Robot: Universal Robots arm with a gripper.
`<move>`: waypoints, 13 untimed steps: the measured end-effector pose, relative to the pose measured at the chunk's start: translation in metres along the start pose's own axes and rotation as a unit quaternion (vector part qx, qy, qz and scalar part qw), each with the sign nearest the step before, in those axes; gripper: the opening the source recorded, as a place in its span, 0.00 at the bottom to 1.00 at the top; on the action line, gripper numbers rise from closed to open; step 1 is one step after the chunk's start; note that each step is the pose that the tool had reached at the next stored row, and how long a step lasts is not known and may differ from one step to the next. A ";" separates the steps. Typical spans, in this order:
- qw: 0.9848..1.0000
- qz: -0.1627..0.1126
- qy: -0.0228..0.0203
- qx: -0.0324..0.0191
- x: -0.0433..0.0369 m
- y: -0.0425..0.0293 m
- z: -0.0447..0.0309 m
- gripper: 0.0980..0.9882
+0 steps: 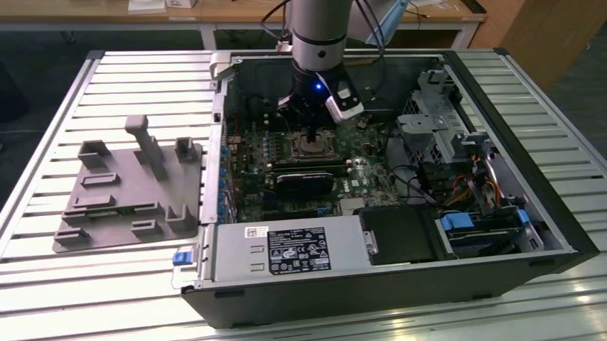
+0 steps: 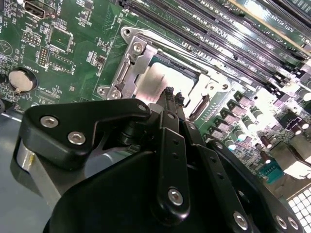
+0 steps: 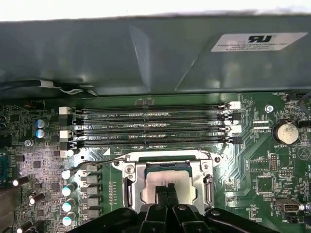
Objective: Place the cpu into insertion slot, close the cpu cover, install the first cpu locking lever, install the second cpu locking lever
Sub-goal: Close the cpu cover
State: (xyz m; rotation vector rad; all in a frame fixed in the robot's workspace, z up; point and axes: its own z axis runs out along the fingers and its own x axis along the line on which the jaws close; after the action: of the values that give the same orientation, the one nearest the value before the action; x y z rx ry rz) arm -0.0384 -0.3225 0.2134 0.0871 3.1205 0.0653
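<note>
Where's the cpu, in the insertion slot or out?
In. The cpu lies flat, silver top up, inside the insertion slot, beneath the hand.

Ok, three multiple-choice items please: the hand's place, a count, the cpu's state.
1. Where is the black robot hand? A) down at the square black-rimmed insertion slot B) raised well clear of it C) off to one side of it
2. How many long black memory slots run beside that slot? A) two B) four C) six
3. The small silver-grey square cpu is: A) held aloft B) absent C) seated in the slot
Answers: 1 A, the exterior view shows it at the slot. 2 B, four lie parallel in the first wrist view. 3 C, both wrist views show its metal top in the slot.
</note>
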 end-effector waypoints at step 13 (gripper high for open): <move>1.000 0.002 0.000 0.000 -0.0003 0.0005 -0.0146 0.00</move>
State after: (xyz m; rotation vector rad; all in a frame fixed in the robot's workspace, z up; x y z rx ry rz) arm -0.0384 -0.3227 0.2280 0.0923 3.1201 0.0645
